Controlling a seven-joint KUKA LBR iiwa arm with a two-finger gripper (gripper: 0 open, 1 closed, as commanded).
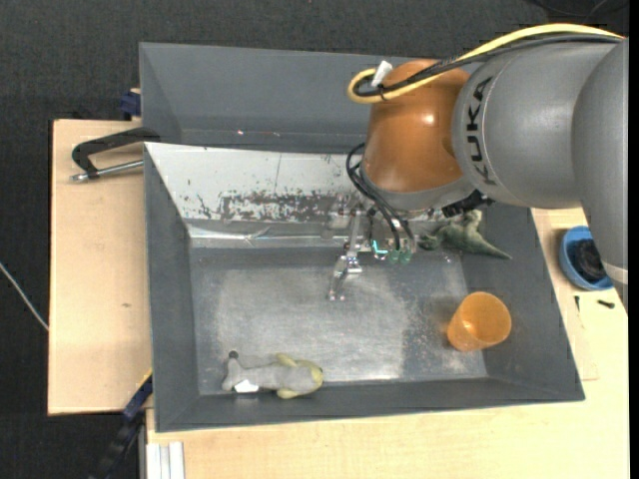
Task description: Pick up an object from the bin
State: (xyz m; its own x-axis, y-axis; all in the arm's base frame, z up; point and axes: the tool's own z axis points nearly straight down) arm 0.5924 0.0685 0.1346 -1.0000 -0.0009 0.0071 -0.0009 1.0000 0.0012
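My gripper (340, 283) hangs over the bare floor in the middle of the bin, close to the back wall, with nothing seen in it. A dark green toy dinosaur (471, 236) lies to its right, partly hidden under the arm. An orange cup (478, 322) lies on its side at the right of the bin, in front of the dinosaur. A small grey and yellow soft toy (271, 375) rests against the front wall, to the gripper's front left.
The arm and its orange wrist cover hang over the bin's back right part. The floor around the gripper is bare metal.
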